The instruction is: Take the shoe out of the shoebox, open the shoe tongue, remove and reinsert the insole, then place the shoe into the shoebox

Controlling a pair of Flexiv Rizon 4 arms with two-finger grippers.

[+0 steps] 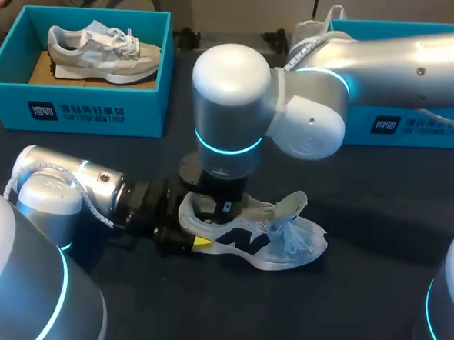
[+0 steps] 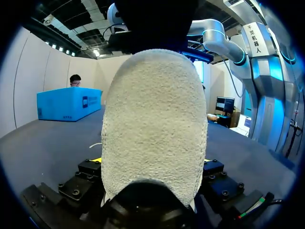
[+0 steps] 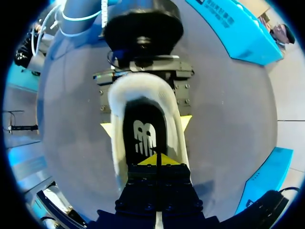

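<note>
Left gripper is clamping the heel of the shoe from both sides, the shoe sitting upright mid-table. Right gripper is hanging inside the shoe's opening, tips pressed together on the insole; any pinch cannot be confirmed. Beyond are standing the left shoebox, containing a second shoe, and the right shoebox

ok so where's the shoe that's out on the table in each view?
Head view: shoe lies lower middle on the table, heel in the left gripper.
Left wrist view: shoe seen heel-on, filling the middle between that gripper's fingers.
Right wrist view: shoe seen from above, its opening under the right gripper.
Shared landmark: the left gripper clamped on the heel.
</note>
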